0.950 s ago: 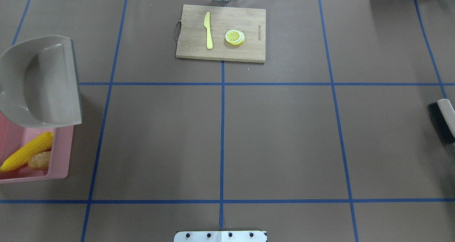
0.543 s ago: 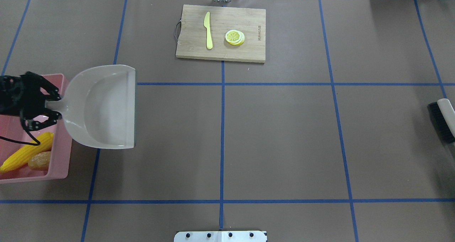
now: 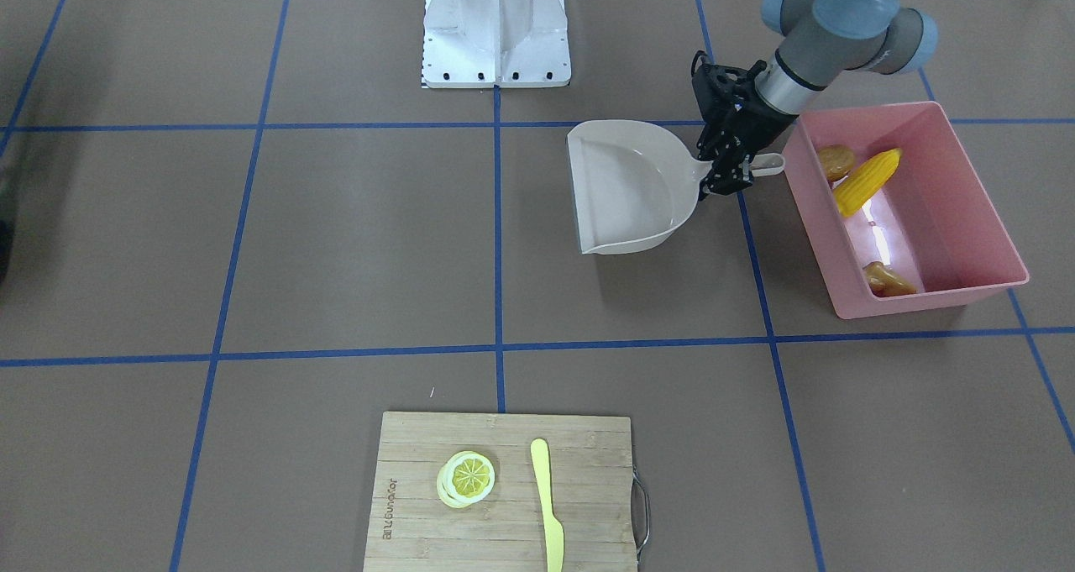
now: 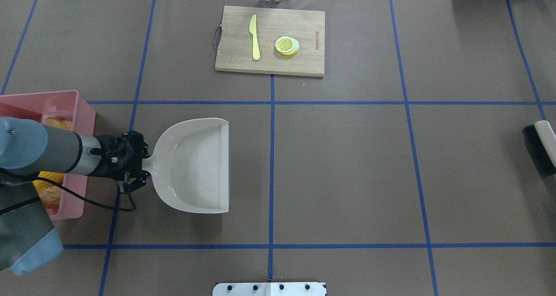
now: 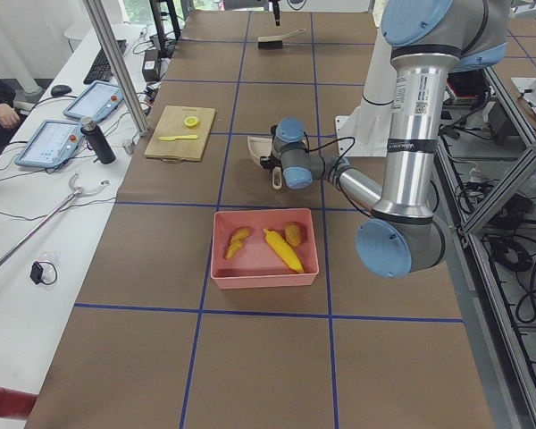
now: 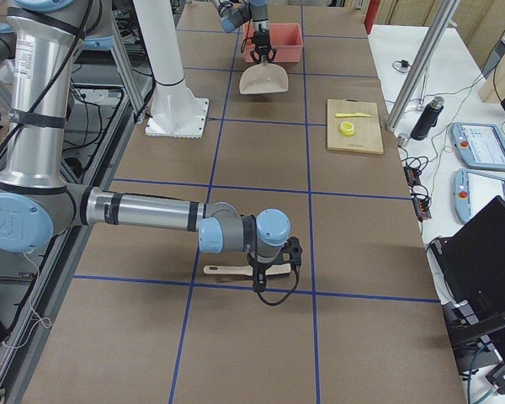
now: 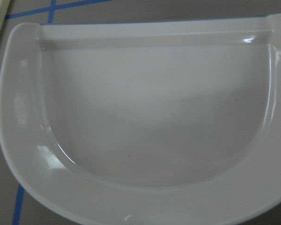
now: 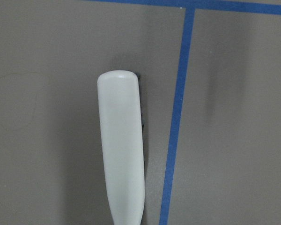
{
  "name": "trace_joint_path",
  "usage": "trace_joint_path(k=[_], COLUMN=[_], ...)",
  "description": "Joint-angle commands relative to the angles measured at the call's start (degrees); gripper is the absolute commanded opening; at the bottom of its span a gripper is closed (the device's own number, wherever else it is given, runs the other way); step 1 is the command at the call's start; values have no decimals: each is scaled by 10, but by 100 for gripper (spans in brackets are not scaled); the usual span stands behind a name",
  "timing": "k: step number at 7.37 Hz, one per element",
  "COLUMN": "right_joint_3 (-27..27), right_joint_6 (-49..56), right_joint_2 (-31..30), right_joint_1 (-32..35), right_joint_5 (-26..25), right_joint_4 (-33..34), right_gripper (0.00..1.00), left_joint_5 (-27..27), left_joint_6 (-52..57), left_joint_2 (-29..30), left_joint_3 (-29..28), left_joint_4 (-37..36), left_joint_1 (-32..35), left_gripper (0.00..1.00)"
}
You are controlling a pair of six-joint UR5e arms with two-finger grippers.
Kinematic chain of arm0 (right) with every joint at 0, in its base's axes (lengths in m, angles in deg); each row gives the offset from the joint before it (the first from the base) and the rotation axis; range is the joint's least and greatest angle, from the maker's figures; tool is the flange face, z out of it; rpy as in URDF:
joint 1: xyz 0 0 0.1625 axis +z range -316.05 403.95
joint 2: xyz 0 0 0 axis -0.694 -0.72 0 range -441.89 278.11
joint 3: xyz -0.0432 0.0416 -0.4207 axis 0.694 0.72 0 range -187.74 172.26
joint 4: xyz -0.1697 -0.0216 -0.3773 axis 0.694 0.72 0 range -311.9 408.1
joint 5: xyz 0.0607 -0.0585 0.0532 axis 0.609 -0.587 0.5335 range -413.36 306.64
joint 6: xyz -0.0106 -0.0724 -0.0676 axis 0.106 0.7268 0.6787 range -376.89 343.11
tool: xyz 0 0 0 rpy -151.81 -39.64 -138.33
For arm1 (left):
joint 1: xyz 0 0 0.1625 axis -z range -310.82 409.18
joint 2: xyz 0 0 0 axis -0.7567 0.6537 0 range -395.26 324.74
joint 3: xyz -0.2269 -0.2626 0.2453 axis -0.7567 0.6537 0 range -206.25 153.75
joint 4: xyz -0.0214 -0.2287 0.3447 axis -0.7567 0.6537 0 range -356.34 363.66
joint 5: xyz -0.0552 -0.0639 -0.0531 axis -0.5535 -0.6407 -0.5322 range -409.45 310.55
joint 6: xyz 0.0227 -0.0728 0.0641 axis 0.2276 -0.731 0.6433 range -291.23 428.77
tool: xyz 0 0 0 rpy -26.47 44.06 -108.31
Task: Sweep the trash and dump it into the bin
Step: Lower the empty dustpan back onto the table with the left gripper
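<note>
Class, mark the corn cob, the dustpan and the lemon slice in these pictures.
corn cob [image 3: 867, 181]: front-facing view, middle of the cob.
dustpan [image 4: 195, 165]: overhead view, bare floor of the pan.
lemon slice [image 4: 286, 44]: overhead view, centre of the top slice.

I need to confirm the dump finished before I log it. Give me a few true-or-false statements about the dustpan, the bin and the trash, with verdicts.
1. The dustpan has nothing in it. True.
2. The corn cob lies on the table outside the bin. False: it lies inside the bin, with the potato and the ginger root.
3. The left gripper has its jaws closed on the dustpan's handle. True.
4. The lemon slice is in the bin. False: it sits on the cutting board, beside the knife.
</note>
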Motion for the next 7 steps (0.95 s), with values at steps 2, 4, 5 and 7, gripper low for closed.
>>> trace_joint_path(k=[2,4,5,7], right_joint_3=[2,-6,-10,-8], right_joint_6=[139,133,126,106], right_joint_2=[92,101,105,102], right_joint_1=[79,79,79,80], right_joint_5=[-29,-86,-114,-121], right_joint_4=[220,217,215,205], right_gripper=[100,100,100,100], left_joint_5=[4,12,13,38], left_joint_6=[-45,-33,4,14], left_joint_2=[87,102,112,133], left_joint_3=[-41,-46,-47,-49], left_joint_4=[-74,-95,-118,-152], left_joint_1=[-21,-37,-38,-38], left_gripper=[0,0,0,0])
